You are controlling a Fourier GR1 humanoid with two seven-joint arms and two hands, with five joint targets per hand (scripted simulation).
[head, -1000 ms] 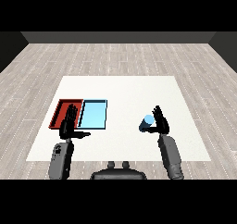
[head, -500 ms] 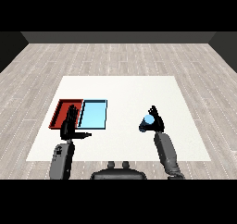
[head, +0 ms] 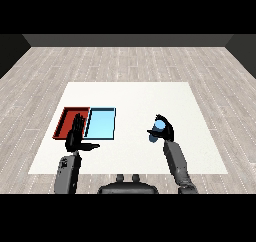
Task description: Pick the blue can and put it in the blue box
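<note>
Blue cylindrical can (head: 159, 126): right hand (head: 164, 132) curls round it, right of light blue tray (head: 101, 123). Left hand (head: 76, 136) fingers straight. Risk: can slipping or tipping during carry.

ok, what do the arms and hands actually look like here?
Two grey forearms, boxy, smooth segments, come in from the lower corners. Each ends in a black hand, the left hand and the right hand, with slim fingers and a thumb. Dark markings show on the left forearm; no cables or sleeves are visible.
</note>
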